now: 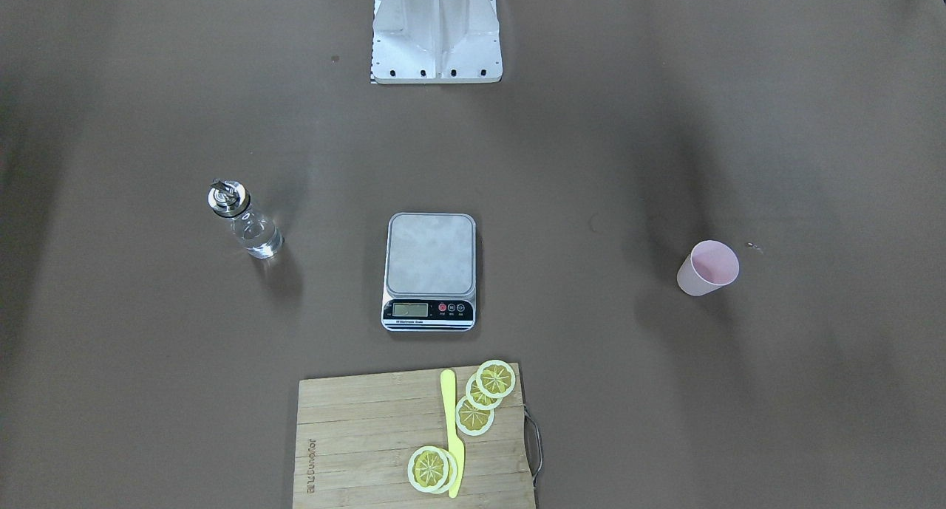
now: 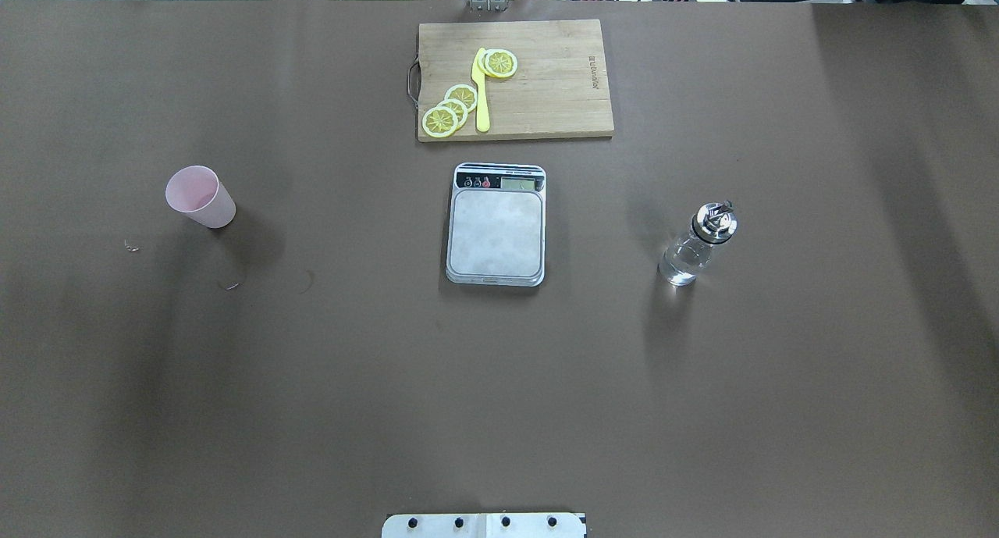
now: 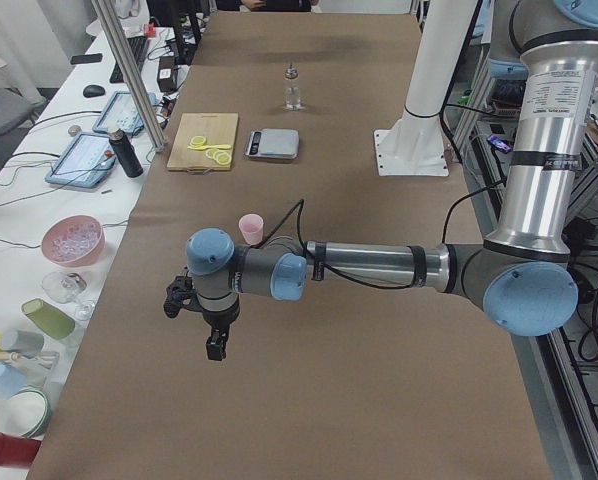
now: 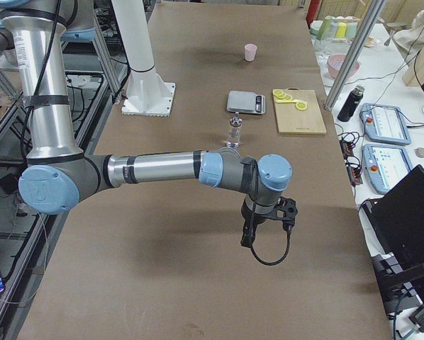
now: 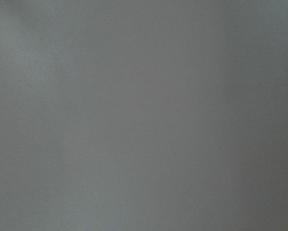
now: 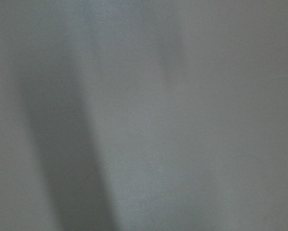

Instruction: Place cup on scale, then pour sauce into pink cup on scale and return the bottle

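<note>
Cutting board [image 1: 355, 435] lies on brown table [image 1: 665, 420] near scale [image 1: 430, 254].

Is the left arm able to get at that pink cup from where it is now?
Probably yes. The cup stands upright and alone on the table, with nothing beside it, and the left arm hovers in the air on that same side.

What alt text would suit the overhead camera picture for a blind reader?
A grey kitchen scale sits empty at centre, a pink cup standing to its left and a clear glass bottle to its right. Beyond it lies a wooden cutting board with lemon slices and a yellow knife.
</note>
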Available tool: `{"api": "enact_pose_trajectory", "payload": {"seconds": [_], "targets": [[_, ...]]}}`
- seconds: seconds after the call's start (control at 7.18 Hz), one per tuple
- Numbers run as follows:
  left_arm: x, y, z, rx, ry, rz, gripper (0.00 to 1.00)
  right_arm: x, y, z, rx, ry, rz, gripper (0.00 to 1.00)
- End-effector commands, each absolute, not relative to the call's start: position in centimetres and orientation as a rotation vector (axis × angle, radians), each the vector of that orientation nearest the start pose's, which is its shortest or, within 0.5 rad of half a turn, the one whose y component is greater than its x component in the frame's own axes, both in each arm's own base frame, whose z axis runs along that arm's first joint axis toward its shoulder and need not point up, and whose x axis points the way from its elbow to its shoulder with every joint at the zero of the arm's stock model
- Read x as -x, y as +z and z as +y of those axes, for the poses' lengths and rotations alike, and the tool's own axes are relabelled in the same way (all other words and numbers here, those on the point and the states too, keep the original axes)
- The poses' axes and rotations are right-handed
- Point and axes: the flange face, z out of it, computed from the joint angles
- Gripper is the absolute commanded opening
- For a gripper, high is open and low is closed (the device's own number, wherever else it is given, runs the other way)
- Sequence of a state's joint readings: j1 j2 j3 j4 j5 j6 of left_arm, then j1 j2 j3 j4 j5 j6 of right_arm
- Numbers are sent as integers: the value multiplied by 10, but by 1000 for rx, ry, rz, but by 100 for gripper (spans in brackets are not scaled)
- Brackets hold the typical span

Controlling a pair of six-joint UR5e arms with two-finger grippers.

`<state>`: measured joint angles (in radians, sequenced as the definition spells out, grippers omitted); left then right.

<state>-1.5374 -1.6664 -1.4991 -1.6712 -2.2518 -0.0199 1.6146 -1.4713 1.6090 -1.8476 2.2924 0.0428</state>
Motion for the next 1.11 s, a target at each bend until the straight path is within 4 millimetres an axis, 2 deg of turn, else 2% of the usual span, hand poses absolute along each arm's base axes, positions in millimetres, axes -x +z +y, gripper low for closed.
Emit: {"api": "enact_pose_trajectory", "payload": {"seconds": [0.0,0.98], "targets": [[52,639,-543,-106,55,683,99,-91,618,-515,131,135,-722,100],[51,641,-546,-101,53,681,99,-91,615,-517,128,134,-727,100]]}}
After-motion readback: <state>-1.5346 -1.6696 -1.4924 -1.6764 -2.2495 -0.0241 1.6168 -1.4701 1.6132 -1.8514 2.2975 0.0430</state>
